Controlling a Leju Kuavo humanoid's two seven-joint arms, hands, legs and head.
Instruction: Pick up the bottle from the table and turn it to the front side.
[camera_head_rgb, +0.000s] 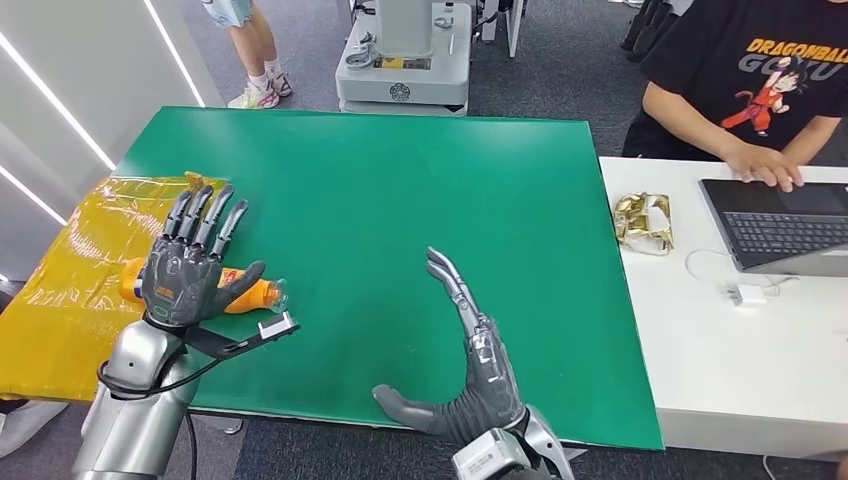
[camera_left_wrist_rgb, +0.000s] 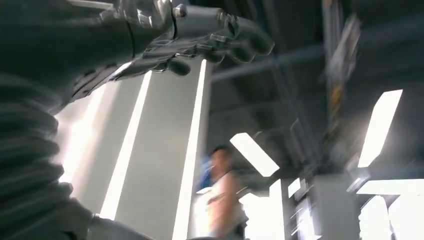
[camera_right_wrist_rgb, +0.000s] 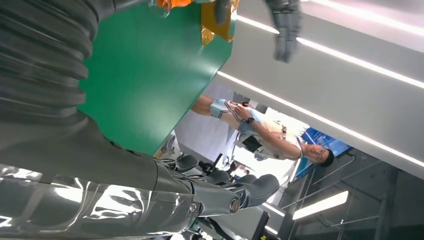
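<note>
An orange bottle lies on its side at the left end of the green mat, its clear neck end toward the middle of the table. My left hand hovers over it, back up, fingers straight and spread, thumb stretched across the bottle's body; most of the bottle is hidden beneath it. My right hand stands on edge over the mat's front middle, fingers extended, holding nothing. The right wrist view catches the bottle at the mat's far edge. In the left wrist view the left hand's fingers are empty against the ceiling.
A crinkled yellow sheet covers the table's left end. To the right stands a white table with a laptop, a charger and gold foil; a person rests a hand on the laptop's edge. Another person and a machine base are beyond.
</note>
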